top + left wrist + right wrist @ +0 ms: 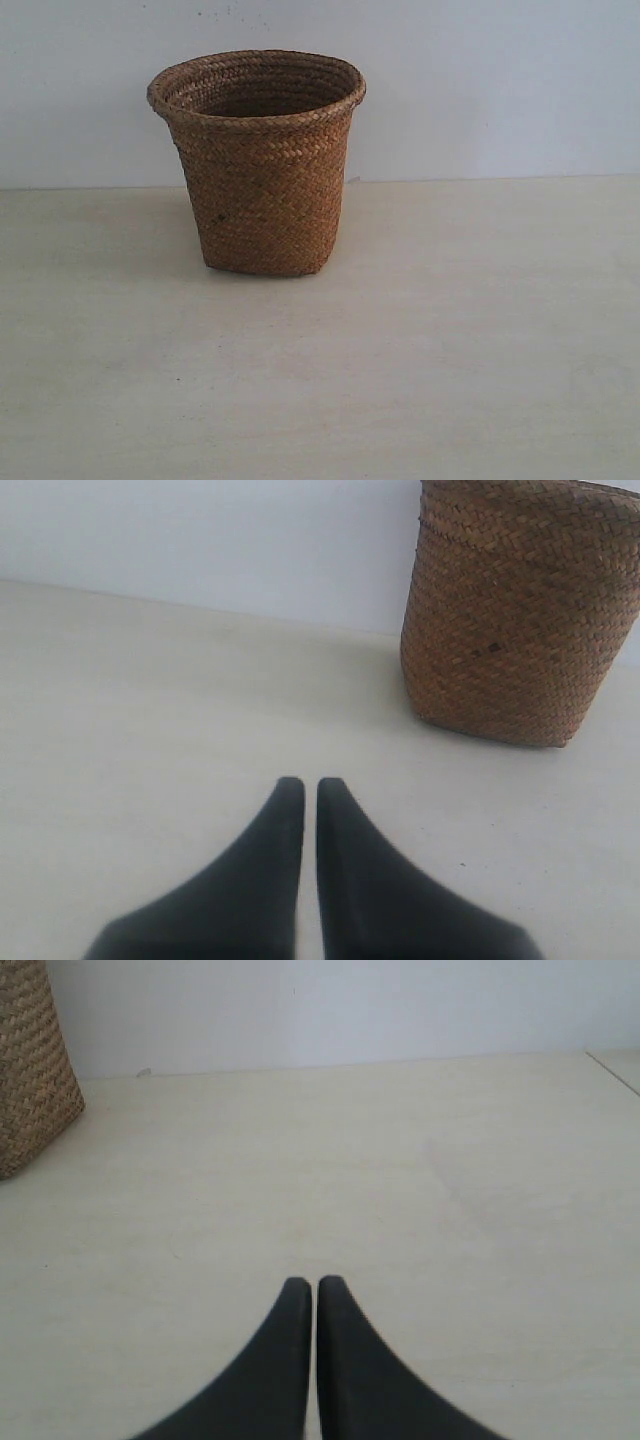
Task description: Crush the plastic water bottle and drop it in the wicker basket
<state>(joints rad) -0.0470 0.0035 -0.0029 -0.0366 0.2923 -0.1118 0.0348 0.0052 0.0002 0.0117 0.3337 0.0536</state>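
Observation:
The brown wicker basket [262,165] stands upright on the pale table toward the back, left of centre. No plastic water bottle shows in any view; the basket's inside is mostly hidden. Neither arm appears in the exterior view. In the left wrist view my left gripper [310,783] hovers well above bare table, jaws shut with nothing between them, the basket [510,610] standing well off from its tips. My right gripper [314,1282] is likewise shut and empty above the table, with an edge of the basket [30,1070] at the side of its view.
A plain white wall [480,80] runs behind the table. The light tabletop [400,380] stretches wide around the basket. A table edge [615,1068] shows in the corner of the right wrist view.

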